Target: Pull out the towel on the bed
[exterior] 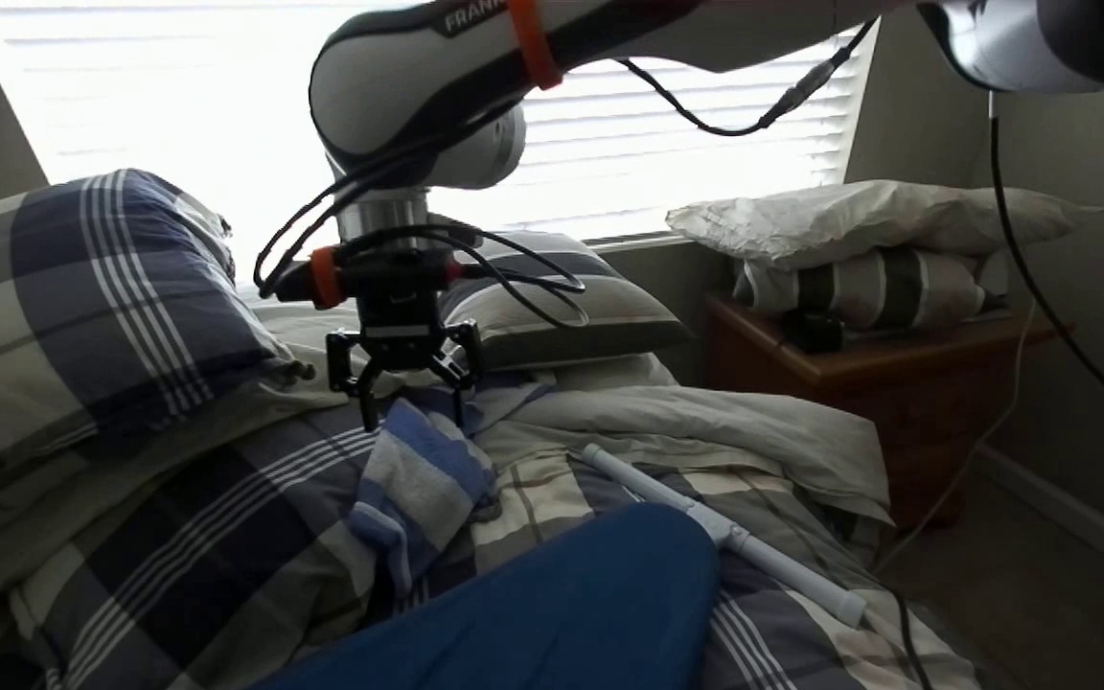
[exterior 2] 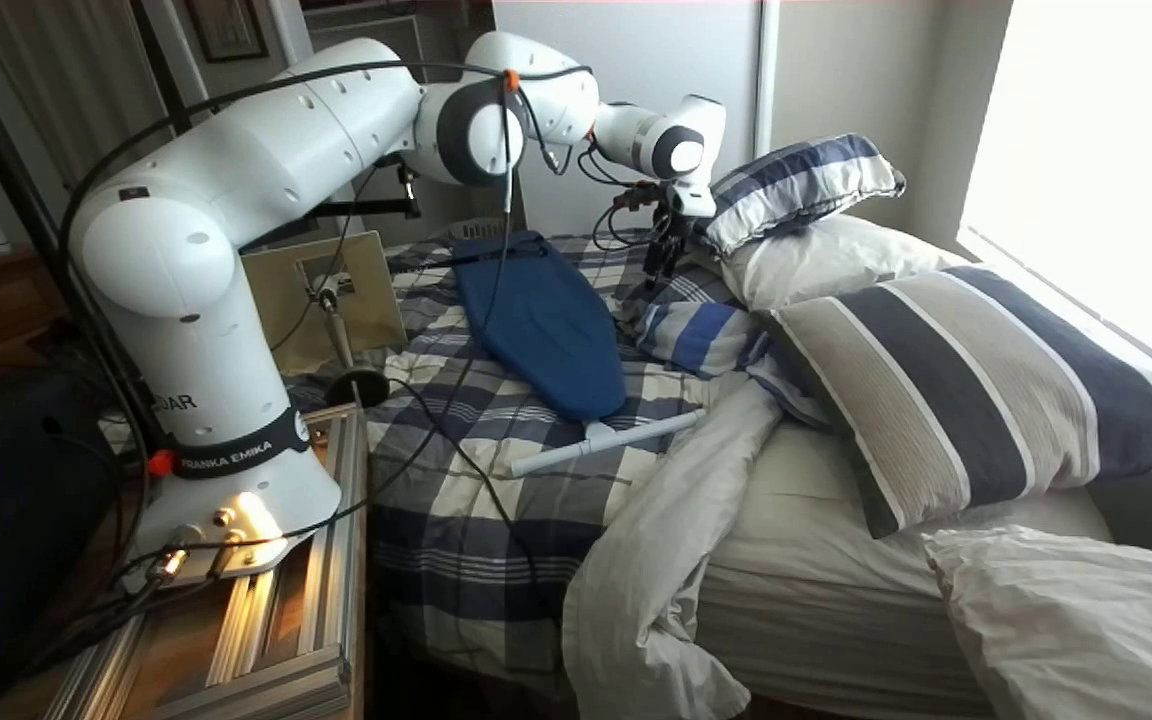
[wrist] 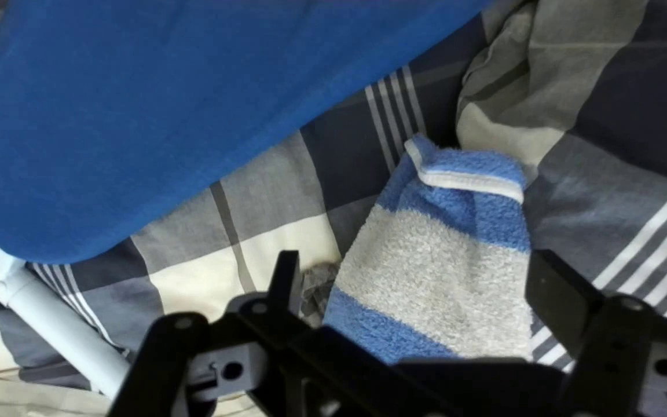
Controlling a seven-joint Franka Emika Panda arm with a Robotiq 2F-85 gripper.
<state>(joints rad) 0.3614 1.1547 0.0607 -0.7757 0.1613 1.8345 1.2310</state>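
Note:
The towel (exterior: 427, 479) has broad blue and white stripes and lies rumpled on the bed's plaid bedding (exterior: 226, 546). In an exterior view it runs back toward the striped pillow, and its far end is partly hidden there (exterior 2: 701, 335). My gripper (exterior: 415, 422) points down above the towel, with its fingers apart. In the wrist view the towel (wrist: 438, 278) lies between the two open fingers (wrist: 411, 272), and its white-edged folded end points away from the gripper base. Nothing is held. Whether the fingertips touch the cloth cannot be told.
A blue ironing board (exterior 2: 546, 320) lies on the bed beside the towel, with a white T-shaped bar (exterior 2: 626, 437) at its end. A plaid pillow (exterior: 121, 297) and a striped pillow (exterior 2: 996, 390) flank the gripper area. A wooden side table (exterior: 859, 359) holds folded bedding.

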